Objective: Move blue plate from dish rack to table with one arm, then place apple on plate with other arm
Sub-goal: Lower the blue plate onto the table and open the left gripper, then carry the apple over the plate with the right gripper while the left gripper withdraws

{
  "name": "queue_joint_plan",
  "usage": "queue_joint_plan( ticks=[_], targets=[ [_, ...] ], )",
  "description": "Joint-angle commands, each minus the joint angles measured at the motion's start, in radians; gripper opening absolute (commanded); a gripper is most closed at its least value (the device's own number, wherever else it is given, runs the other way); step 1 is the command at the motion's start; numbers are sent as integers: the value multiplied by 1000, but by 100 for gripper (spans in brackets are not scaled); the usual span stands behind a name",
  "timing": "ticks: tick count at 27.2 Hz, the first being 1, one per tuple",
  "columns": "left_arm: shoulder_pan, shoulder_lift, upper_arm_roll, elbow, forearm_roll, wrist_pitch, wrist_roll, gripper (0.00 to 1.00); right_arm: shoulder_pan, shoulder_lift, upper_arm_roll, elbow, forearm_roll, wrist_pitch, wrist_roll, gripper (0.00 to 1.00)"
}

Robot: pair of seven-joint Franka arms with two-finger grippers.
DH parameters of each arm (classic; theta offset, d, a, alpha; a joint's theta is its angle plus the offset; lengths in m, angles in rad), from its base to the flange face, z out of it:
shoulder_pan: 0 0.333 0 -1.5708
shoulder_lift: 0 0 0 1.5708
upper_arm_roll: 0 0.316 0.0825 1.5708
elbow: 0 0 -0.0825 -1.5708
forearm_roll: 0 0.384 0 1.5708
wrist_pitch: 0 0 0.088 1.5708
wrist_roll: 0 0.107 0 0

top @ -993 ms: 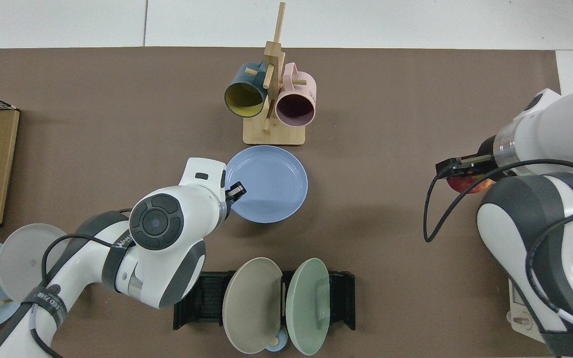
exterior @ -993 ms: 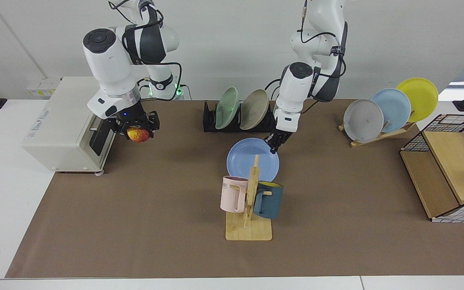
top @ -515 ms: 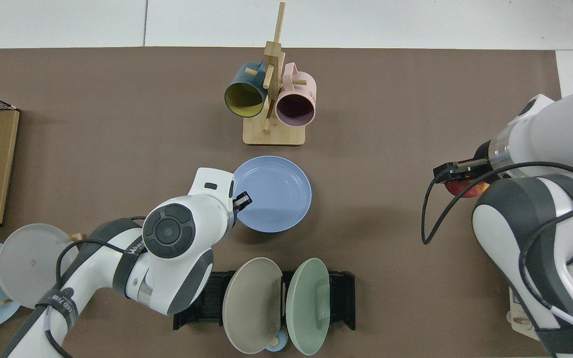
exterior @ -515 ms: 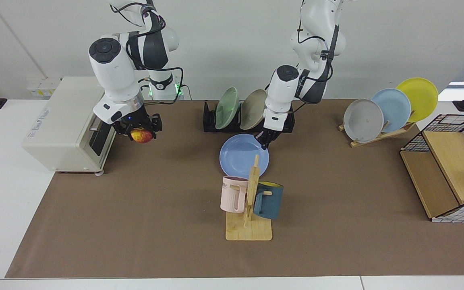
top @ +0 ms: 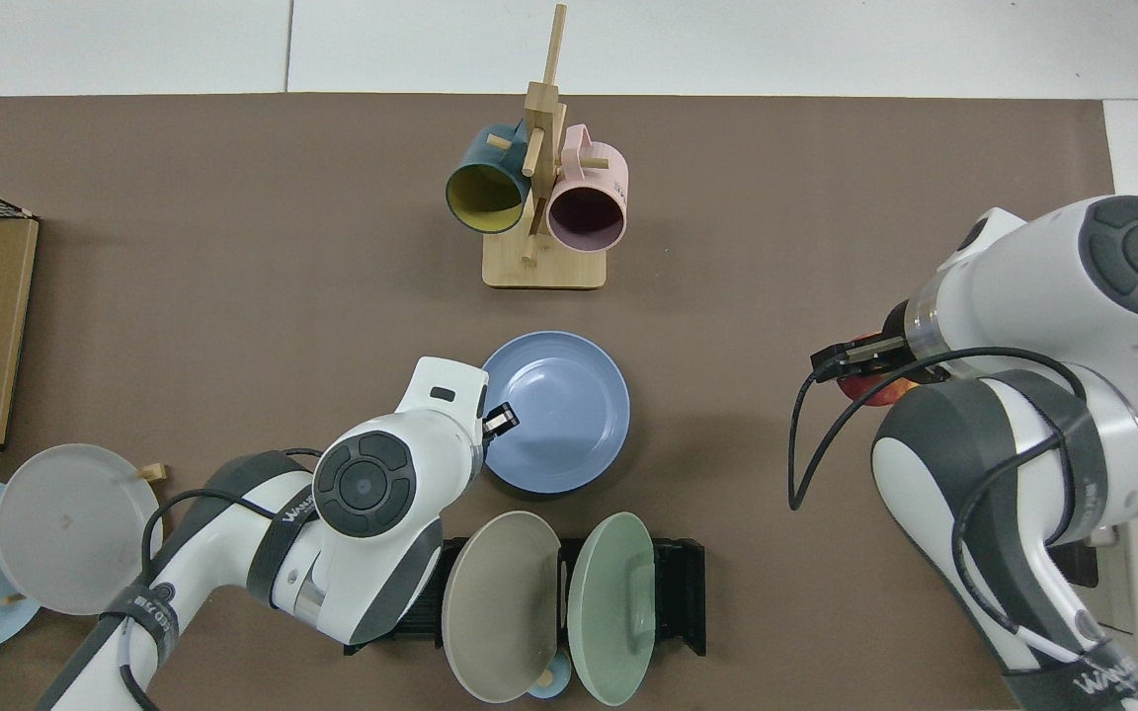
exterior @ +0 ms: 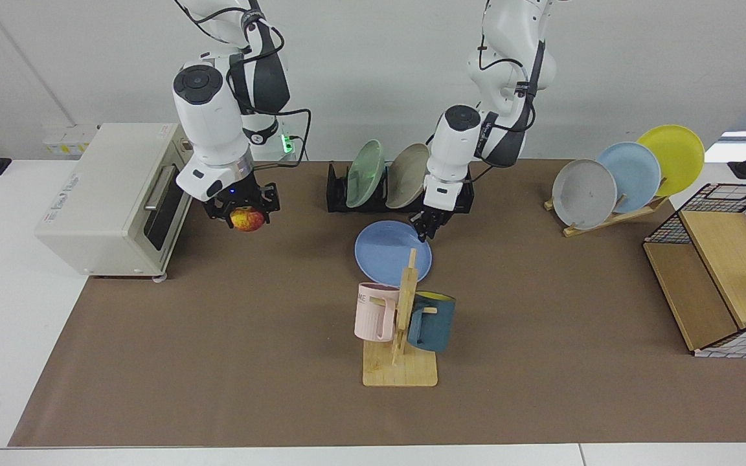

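Blue plate (exterior: 389,251) out of the dish rack (exterior: 340,194), flat or nearly flat on the table (exterior: 217,336), between rack and wooden mug tree (exterior: 402,323). In the facing view the mug tree's post overlaps the plate's near edge.

Left gripper (exterior: 423,228) at the plate's rim on the rack side, fingers slightly open and opening at the rim; top view shows the same, left gripper (top: 500,420) on the rim of the blue plate (top: 559,410). Whether the plate rests fully on the mat, can't tell.

Right gripper (exterior: 243,210) hangs above the mat beside the toaster oven (exterior: 107,200), clamped on the apple (exterior: 248,219). Apple is well apart from the plate, clear of the table. In the top view the apple (top: 875,390) is mostly hidden under the right gripper (top: 860,367) and arm.

Around: rack holds a green plate (exterior: 365,173) and a beige plate (exterior: 410,175), both standing just behind the blue plate. Pink mug (exterior: 375,312) and dark blue mug (exterior: 432,321) hang on the mug tree, close in front of the plate. Wooden plate stand (exterior: 612,217) off to one side holds grey plate (exterior: 584,194), pale blue plate (exterior: 629,177), yellow plate (exterior: 671,158). Wire-and-wood basket (exterior: 723,285) at the table's edge. Open mat lies between apple and plate; the mug tree crowds the plate's near side, the rack plates the far side.
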Motion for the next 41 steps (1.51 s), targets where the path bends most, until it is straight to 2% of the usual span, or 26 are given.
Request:
queue_joint_plan(
  ticks=[1, 6, 11, 15, 21, 24, 31, 39, 41],
  targets=[
    [1, -7, 16, -14, 21, 18, 19, 100, 7, -9, 1, -18, 14, 34, -12, 0],
    [7, 2, 42, 27, 62, -20, 58, 100, 7, -9, 1, -18, 50, 37, -14, 0],
    [15, -13, 68, 84, 148, -133, 67, 100, 13, -8, 2, -16, 51, 38, -7, 0],
    [24, -30, 88, 116, 156, -230, 148, 100, 65, -9, 2, -15, 51, 57, 11, 0],
    [27, -80, 152, 173, 127, -397, 311, 100, 176, 11, 2, -7, 43, 69, 241, 0],
    [53, -111, 178, 213, 76, -494, 426, 100, 239, 34, 1, -6, 45, 107, 330, 0],
    [59, -111, 261, 408, 41, -804, 693, 100, 351, 103, 2, 4, 48, 198, 518, 0],
    [61, -146, 350, 462, 48, -891, 803, 100, 463, 207, -2, 42, 33, 265, 612, 0],
    [82, -159, 371, 468, 50, -907, 843, 100, 484, 242, -2, 44, 31, 296, 626, 0]
  ],
)
